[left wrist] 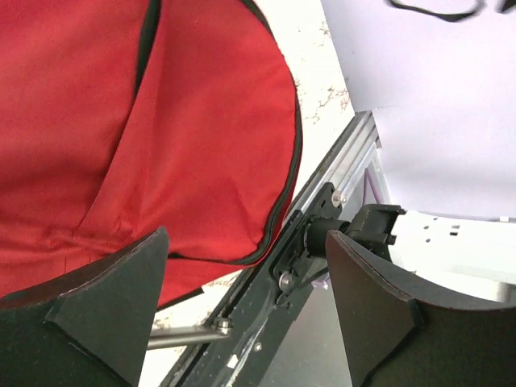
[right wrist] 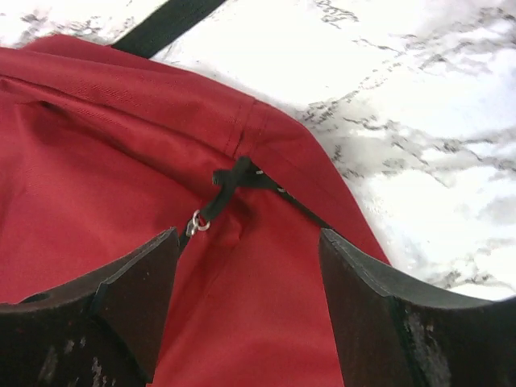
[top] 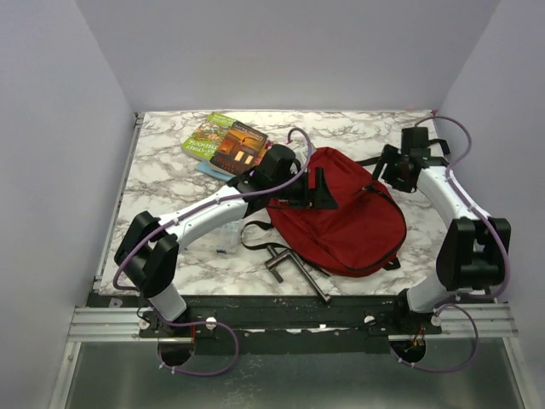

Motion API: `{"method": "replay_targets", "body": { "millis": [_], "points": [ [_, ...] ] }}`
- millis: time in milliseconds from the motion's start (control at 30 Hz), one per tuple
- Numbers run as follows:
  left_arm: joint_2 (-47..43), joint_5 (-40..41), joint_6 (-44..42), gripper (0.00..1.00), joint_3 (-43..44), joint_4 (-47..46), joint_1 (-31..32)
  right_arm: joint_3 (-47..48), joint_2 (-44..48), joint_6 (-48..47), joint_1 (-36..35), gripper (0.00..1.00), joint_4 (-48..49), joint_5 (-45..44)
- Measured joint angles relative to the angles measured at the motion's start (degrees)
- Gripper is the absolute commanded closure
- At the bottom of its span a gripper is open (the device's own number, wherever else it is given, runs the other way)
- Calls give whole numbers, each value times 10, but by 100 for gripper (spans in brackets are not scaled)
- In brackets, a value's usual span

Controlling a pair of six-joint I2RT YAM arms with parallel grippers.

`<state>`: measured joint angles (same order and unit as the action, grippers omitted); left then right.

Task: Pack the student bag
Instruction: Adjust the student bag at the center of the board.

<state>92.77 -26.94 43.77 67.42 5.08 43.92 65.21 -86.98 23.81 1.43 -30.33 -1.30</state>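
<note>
Item: student bag [top: 349, 217], dark red, lying flat at centre-right of the table [top: 170, 179], zip seemingly closed; black straps trail toward the near edge.
Left gripper [top: 321, 189]: over the bag's left rim; jaws released, nothing between them.
Right gripper [right wrist: 250, 250]: above the bag's far right corner; jaws spread, empty; the zipper pull [right wrist: 218, 193] lies just ahead of them.
Books [top: 226, 143]: far left, close beside the bag, not yet packed.
Hazards, as judged: the pull is small and limp, so closing jaws may pinch fabric instead; the soft, unanchored cloth may drag with the zip rather than open; the straps may snag a finger.
</note>
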Motion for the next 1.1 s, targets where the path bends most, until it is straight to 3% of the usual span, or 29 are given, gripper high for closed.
{"method": "replay_targets", "body": {
  "millis": [100, 300, 533, 733, 900, 1100],
  "points": [
    [25, -2, -35, 21, 67, 40, 7, 25, -54, -9, -22, 26, 3, -23],
    [107, -35, -9, 23, 78, 54, 11, 7, -85, 21, -6, 26, 13, -12],
    [251, -49, 40, 23, 155, 72, 8, -97, -87, 87, 112, 30, 83, 93],
    [366, -63, 66, 23, 314, 101, -4, -158, -48, 112, 124, 30, 136, 107],
    [488, -98, 88, 23, 500, 131, -22, -209, -13, 127, 127, 32, 184, 115],
    [556, -123, 127, 22, 630, 139, -51, -284, 52, 139, 130, 30, 208, 179]
  ]
}}
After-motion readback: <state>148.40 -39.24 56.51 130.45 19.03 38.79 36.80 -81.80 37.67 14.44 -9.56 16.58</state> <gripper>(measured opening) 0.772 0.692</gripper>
